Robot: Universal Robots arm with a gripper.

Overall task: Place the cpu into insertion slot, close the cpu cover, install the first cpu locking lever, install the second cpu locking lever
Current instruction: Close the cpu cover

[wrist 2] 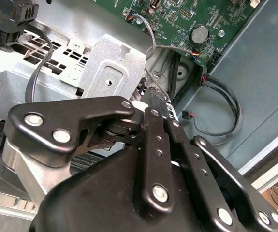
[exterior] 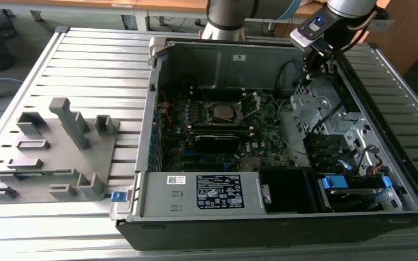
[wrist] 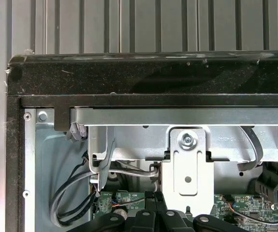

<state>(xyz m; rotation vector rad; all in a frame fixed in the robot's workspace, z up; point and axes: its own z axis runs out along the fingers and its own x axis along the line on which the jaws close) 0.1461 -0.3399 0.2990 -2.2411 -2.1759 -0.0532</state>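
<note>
While the black two-finger gripper (wrist: 155,198) hangs with fingers closed together on nothing visible, beside the grey metal bracket (wrist: 187,159) at the case wall, the small flat silver-grey cpu (exterior: 223,112) appears seated in the square black insertion slot (exterior: 207,113), well apart from it. Judged light, stiff and fragile underneath; best held by opposite edges, never the contact face.

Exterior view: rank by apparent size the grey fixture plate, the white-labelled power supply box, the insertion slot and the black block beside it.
1. grey fixture plate, clearly largest
2. power supply box
3. insertion slot and black block: the block is wider and the slot is deeper, so they look too alike to rank.
</note>
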